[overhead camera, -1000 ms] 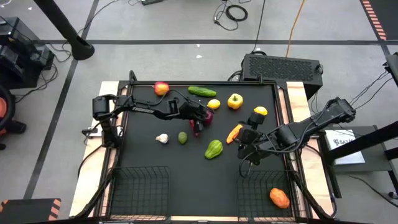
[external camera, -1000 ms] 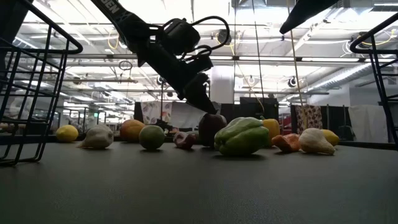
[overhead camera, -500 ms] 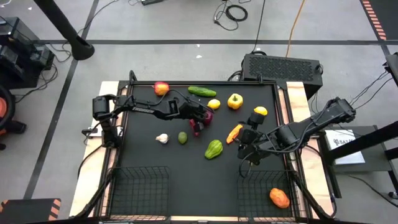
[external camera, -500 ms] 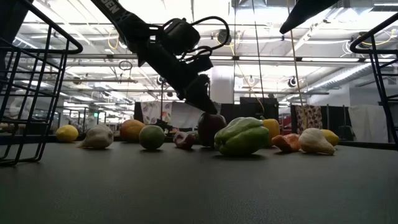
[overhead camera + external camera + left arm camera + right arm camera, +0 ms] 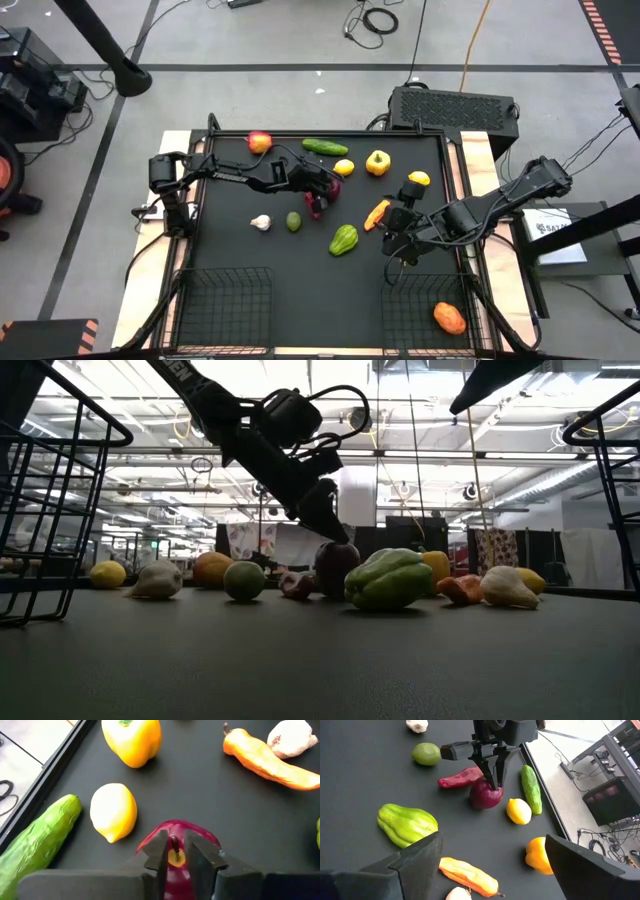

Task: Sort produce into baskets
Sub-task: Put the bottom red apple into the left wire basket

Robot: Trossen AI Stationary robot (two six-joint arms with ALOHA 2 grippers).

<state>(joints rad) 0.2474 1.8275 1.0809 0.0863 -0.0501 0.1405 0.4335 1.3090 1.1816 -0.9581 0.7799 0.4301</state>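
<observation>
Left gripper [image 5: 175,855] is pinching the thin brown stem atop the round, glossy purple onion [image 5: 197,832], fingers nearly closed around it; judging by the grip, the bulb is too wide and slick to hold, so the stem serves as a handle. Onion is sitting on the matte black table [image 5: 230,250], directly under the fingertips. Smooth yellow lemon [image 5: 113,812] and ribbed green cucumber [image 5: 35,837] are lying just beside. Right gripper [image 5: 400,232] is hovering wide open, well apart, holding nothing. Black wire-mesh baskets [image 5: 225,300] are waiting far off.
</observation>
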